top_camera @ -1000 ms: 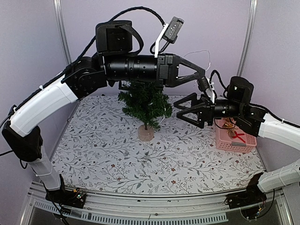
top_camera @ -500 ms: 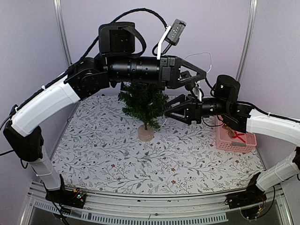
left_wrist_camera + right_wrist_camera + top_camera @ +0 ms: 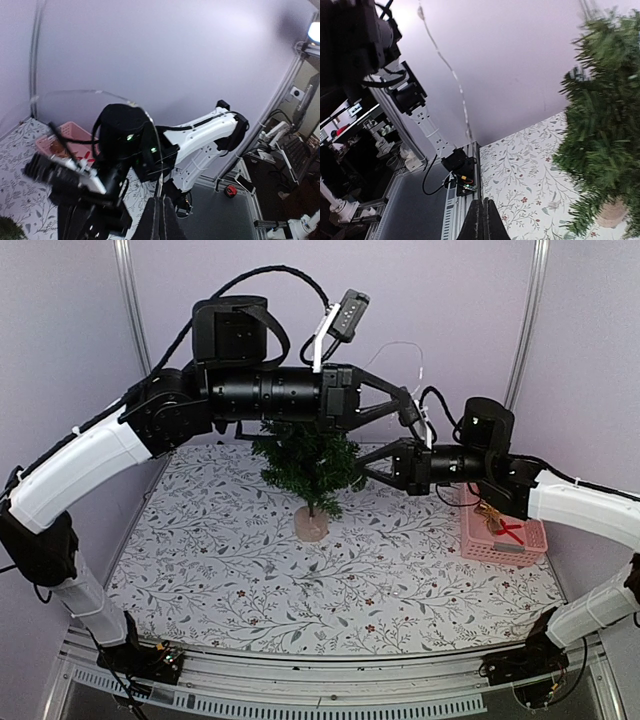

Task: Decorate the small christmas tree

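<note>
Table with a leaf-print top lies well below both sets of fingers. The small christmas tree stands upright on it, with dark-green bushy needles, a thin trunk and a round light-wood base. Its foliage is just beside the tips of the right gripper, which point at it. It sits lower than the left gripper, whose arm crosses above the treetop. A pink basket sits to the right of the right fingers, under the right arm. The left fingers are pressed together on a thin wire that arcs up from them. The right fingers are closed too; the wire runs toward them, but whether they pinch it I cannot tell.
</note>
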### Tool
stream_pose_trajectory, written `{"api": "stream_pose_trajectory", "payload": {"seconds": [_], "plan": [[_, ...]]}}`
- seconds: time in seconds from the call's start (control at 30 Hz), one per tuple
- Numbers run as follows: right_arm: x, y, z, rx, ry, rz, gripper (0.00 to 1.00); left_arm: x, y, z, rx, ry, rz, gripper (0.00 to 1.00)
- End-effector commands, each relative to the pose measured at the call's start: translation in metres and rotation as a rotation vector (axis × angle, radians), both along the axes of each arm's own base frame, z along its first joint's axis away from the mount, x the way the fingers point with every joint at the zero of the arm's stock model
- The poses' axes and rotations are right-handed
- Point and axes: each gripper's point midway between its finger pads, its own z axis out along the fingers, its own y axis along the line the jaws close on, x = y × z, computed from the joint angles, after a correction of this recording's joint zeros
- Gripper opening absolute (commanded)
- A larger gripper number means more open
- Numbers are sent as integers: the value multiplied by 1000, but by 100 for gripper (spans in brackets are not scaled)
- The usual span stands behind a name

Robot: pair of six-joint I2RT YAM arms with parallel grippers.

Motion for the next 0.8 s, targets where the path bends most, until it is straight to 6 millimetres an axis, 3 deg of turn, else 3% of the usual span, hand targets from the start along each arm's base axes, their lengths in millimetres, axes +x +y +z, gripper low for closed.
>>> {"api": "stream_pose_trajectory", "payload": {"seconds": [0.0,0.13,0.3,0.5,0.63,0.77], "plan": [[33,-49,39,39,-19,-230,0,49,67,17,-20,-20,318,0],[48,-73,52,21,-48,-347,0,86,121,14,-55,18,555,0],[81,-80,60,-51,-61,-479,0,127,173,6,-91,70,794,0],[132,-69,68,-143,-25,-585,0,178,203,-5,-105,85,993,0],[174,-63,56,-236,9,-673,0,210,214,-13,-114,111,1074,0],[196,-64,41,-301,49,-734,0,236,223,-33,-74,152,1128,0]]}}
